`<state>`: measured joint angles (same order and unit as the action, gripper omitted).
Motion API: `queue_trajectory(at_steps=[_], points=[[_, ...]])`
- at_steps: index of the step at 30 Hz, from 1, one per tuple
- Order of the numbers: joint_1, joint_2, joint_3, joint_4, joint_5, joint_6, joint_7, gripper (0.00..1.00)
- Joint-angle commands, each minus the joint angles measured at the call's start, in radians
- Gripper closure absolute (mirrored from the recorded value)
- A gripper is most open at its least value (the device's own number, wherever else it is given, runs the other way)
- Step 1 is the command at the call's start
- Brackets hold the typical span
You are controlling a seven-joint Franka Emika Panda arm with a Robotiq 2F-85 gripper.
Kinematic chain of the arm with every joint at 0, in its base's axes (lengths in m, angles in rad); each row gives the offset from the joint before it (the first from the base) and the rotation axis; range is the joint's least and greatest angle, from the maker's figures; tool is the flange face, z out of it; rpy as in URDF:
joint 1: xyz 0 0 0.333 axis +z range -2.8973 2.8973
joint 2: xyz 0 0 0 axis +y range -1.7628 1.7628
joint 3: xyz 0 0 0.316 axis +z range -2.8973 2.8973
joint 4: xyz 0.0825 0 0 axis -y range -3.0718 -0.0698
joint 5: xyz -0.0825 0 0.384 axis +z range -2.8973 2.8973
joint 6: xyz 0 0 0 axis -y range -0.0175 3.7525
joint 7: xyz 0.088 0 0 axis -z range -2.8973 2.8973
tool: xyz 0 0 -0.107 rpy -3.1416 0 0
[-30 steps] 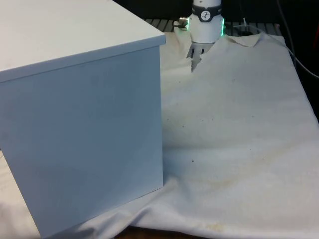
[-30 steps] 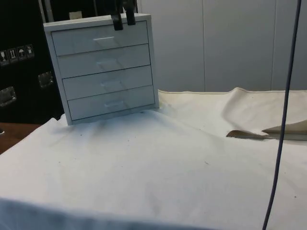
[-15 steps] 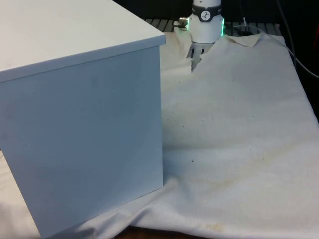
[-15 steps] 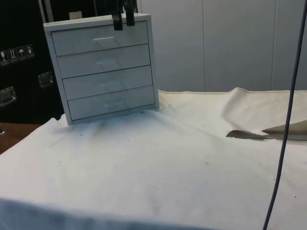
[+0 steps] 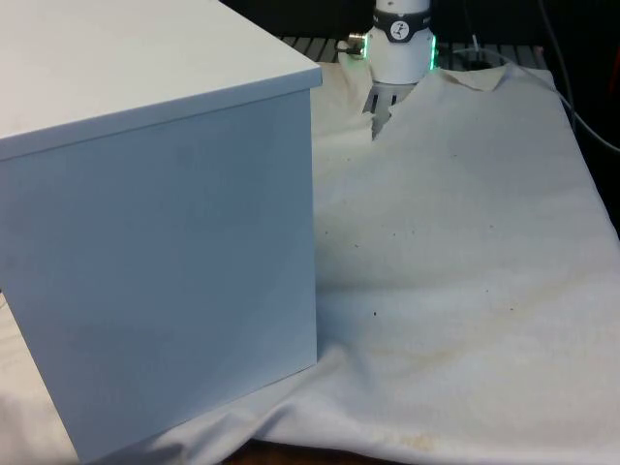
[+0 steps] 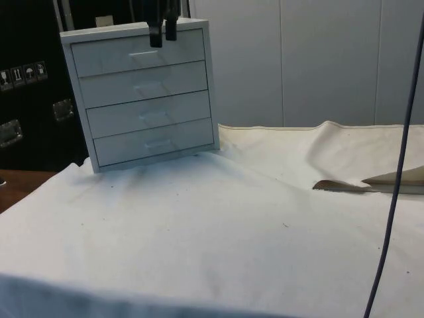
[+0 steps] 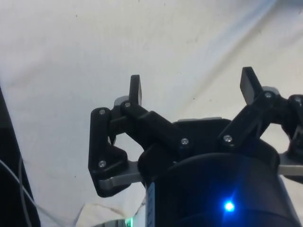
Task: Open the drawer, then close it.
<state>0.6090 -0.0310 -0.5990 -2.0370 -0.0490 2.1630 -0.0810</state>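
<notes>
So the white chest of drawers [image 6: 147,99] has four drawers, all looking shut, each with a small pale handle. The gripper [image 6: 163,34] hangs high over the cloth, away from the chest, fingers [image 7: 135,90] spread wide with nothing between them, only cloth [image 7: 142,42] beyond.

Chest of drawers [image 5: 155,223] on white cloth [image 5: 465,252]

no legible text, labels or numbers

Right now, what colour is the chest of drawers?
White, clearest in the side view: chest of drawers.
</notes>
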Motion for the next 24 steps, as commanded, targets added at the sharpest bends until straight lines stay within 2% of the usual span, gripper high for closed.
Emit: queue_trajectory(at_steps=[1, 5, 7, 8, 12, 24], points=[[0.000, -0.006, 0.000, -0.013, -0.001, 0.030, -0.016, 0.00], [0.000, -0.001, -0.001, -0.027, 0.001, 0.062, -0.055, 0.00], [0.000, 0.002, -0.001, -0.021, 0.000, 0.046, -0.045, 0.00], [0.000, 0.002, -0.001, -0.032, 0.002, 0.072, -0.072, 0.00], [0.000, 0.005, -0.002, -0.038, 0.004, 0.090, -0.103, 0.00], [-0.003, 0.030, -0.017, -0.020, 0.003, 0.110, -0.186, 0.00]])
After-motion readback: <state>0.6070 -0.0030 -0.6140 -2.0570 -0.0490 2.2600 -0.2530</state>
